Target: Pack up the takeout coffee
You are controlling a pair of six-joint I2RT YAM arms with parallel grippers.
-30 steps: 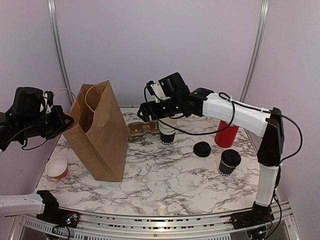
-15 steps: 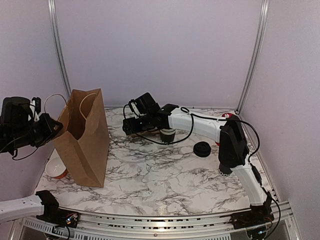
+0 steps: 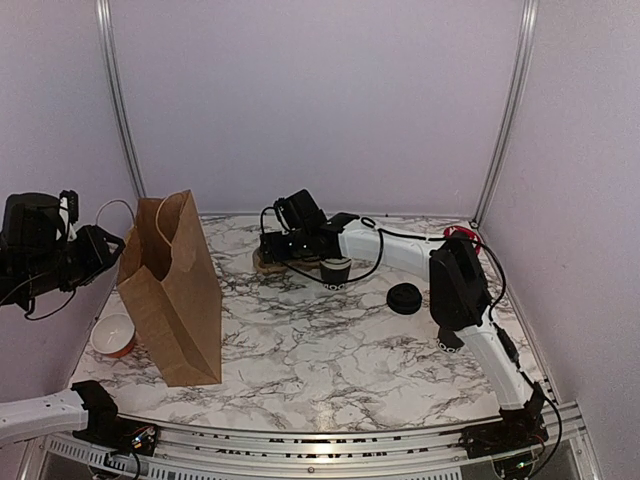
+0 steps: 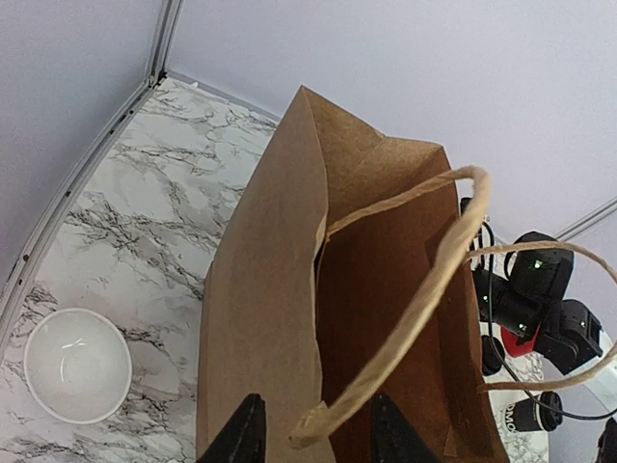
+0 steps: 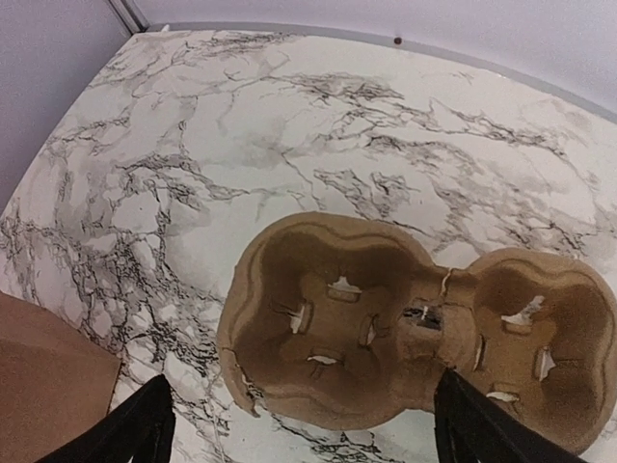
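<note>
Brown paper bag point(image 3: 175, 300) first: where does it stand?
It stands upright at 9 o'clock on your marble tabletop point(image 3: 320, 350), mouth open. A white bowl point(image 3: 113, 333) with a red outside sits just beside it, at the bag's 8 o'clock.

Left gripper point(image 4: 313, 439)?
Yours hangs at the bag's 9 o'clock, level with its mouth. The jaws are partly open. The nearer twine handle point(image 4: 465, 222) loops down between the fingers, and you cannot tell from the wrist view whether it touches either one.

Right gripper point(image 5: 307, 434)?
Your right arm is stretched out to 11 o'clock. Its jaws are spread wide and point down at the moulded-pulp cup carrier point(image 5: 386, 333), which lies flat on the marble with its sockets facing up.

Takeout coffee point(image 3: 443, 341)?
You will find it at 4 o'clock, well apart from both grippers and from the bag. The upright link of your right arm covers nearly all of it in the overhead view, and only a dark sliver shows at the link's foot.

Anything else nearby?
A lidless white-rimmed black cup point(image 3: 336, 272) stands just beside the carrier, at its 3 o'clock. A loose black lid point(image 3: 404, 298) lies at 2 o'clock, between that cup and your coffee.
</note>
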